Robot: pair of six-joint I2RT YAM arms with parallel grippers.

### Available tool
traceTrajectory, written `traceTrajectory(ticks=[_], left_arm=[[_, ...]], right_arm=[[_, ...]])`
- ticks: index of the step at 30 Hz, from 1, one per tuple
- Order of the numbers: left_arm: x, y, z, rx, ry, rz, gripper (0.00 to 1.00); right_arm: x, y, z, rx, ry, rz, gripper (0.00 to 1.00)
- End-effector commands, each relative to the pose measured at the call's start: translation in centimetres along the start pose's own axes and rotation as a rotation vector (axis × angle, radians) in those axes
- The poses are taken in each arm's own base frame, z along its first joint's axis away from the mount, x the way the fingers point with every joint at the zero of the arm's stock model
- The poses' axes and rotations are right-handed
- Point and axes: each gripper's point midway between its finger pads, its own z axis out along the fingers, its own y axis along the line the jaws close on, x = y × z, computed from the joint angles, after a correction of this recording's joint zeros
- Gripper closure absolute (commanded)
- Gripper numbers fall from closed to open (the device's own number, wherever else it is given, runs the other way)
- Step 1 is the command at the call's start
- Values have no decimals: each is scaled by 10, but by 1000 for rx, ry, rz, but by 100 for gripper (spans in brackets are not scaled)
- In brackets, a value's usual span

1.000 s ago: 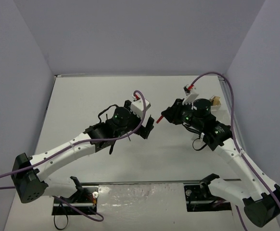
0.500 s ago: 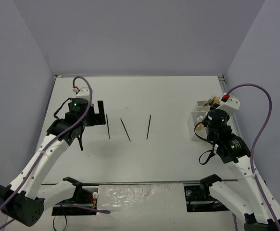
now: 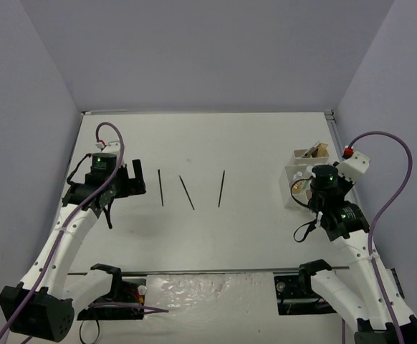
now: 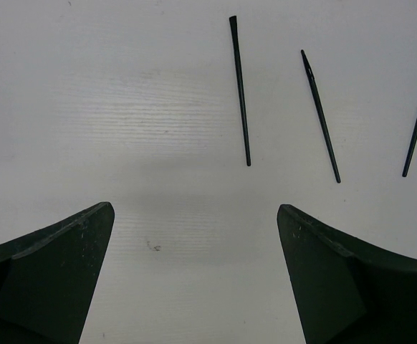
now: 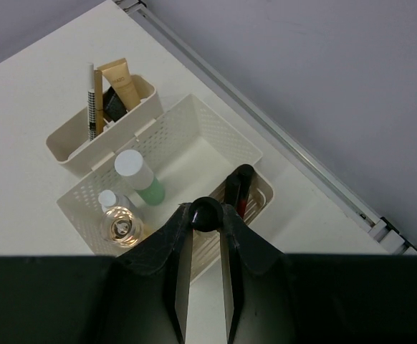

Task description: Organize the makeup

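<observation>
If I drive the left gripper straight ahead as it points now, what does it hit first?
Probably the nearest black stick, lying just ahead between the finger lines of the open left gripper. If the wrist tilts down, the bare table comes first; depth is unclear.

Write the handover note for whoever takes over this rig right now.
Left gripper: open and empty, above the table beside three black sticks.
Right gripper: shut on a small black round-tipped item, probably a stick seen end-on, above the white tray.
Done: the tray holds a tan tube, a green bottle, a clear round bottle and black-and-red sticks.
To do: drop the held item into the tray, then collect the three black sticks lying loose on the table.
</observation>
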Motion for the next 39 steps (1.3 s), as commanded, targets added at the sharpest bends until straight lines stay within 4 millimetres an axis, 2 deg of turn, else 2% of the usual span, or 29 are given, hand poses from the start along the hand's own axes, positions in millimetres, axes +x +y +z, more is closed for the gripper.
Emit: traceTrajectory(ticks=[1,12,24,28,30,36,39], left_arm=[[-20,-5,-10,44,-80,-3,3],[-16,-5,-8,48,-70,-4,3],[-15,-5,-7,46,-70,-9,3],[-13,-4,-5,43,-63,-11,3],[-13,-5,-4,45,-57,-15,3],[-10,-5,-1,45,-40,-21,3],[-9,-5,2,44,-28,-23,3]], right_arm=[[-4,-7,10,93,-58,68,100],[8,-13,25,165,-94,95,100],[30,-11,47,165,-63,113,100],[36,-11,51,163,-42,101,87],[38,-8,52,149,-31,96,76],[28,-2,47,99,-34,113,54],[21,-1,43,81,-37,117,48]])
